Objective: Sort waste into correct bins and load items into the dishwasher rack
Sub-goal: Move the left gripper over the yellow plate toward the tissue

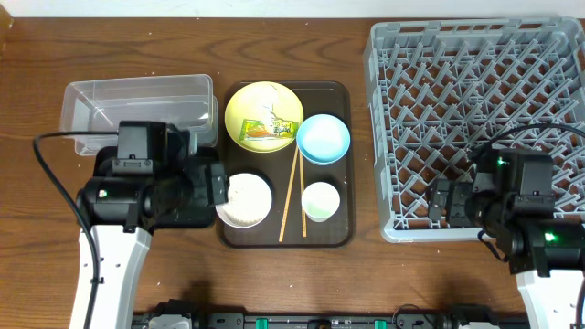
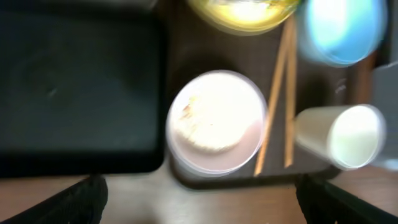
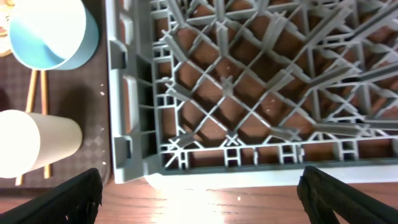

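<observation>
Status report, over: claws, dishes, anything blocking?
Left claw open near white bowl. Right claw open at dishwasher rack edge. Wrapper on yellow plate; nothing racked yet. No obstruction seen.

Overhead straight down on table (image 1: 55, 37), wrist views close, downward, both sharing small white cup (image 2: 339, 137)

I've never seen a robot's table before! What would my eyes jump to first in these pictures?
The big grey dishwasher rack fills the right side of the table. In the middle, a brown serving tray holds bright dishes: a yellow plate at the back with a green-and-orange snack wrapper on it, and a light blue bowl just to its right.
</observation>
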